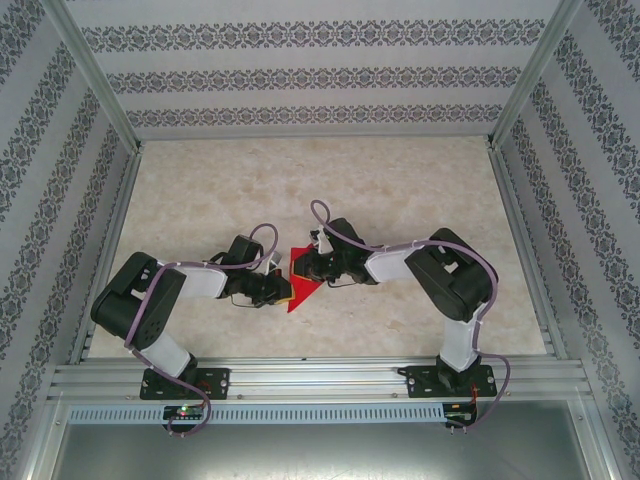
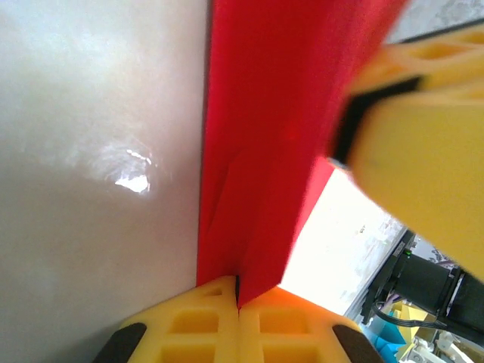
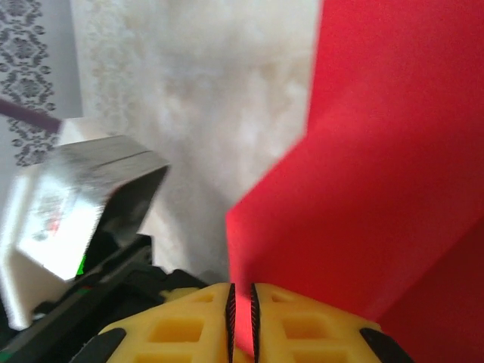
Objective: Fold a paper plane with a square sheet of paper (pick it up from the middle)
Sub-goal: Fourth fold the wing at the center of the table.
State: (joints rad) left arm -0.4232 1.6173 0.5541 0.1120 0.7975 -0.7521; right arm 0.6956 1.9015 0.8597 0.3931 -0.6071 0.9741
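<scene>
While the folded red paper (image 1: 300, 288) lay between them, the left gripper (image 2: 238, 291) was closed tight on one edge and the right gripper (image 3: 242, 295) was part open at another; bare table (image 1: 300, 180) stretched wide beyond both.

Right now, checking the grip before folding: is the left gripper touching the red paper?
Touching. The left wrist view shows the red paper pinched in the shut left gripper.

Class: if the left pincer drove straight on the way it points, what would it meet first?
Probably the right pincer, part open at the same red paper just ahead; depth is unclear.
</scene>
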